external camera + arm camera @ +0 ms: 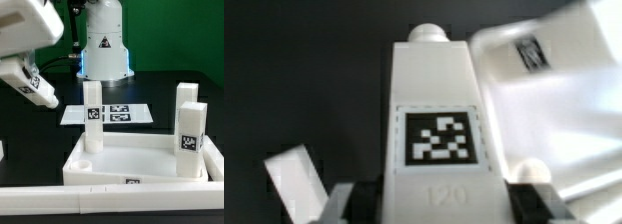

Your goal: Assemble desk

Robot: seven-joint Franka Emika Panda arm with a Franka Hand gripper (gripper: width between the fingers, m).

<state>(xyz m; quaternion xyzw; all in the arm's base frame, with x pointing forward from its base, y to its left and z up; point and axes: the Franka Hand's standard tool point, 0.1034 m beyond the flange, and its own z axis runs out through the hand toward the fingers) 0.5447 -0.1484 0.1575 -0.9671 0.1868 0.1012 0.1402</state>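
Black tabletop [165, 110] is seen behind everything. One white plastic block leg with a black-and-white square tag [439, 130] is held lengthwise between the gripper's [434, 190] narrowed fingers [342, 198], raised off the table. Below and beyond the gripper, the large white rimmed rectangular panel [130, 160] is seen with three legs upright.

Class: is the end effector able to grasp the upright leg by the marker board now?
Probably not: the end effector seems shut on a second leg, though nothing blocks the upright leg.
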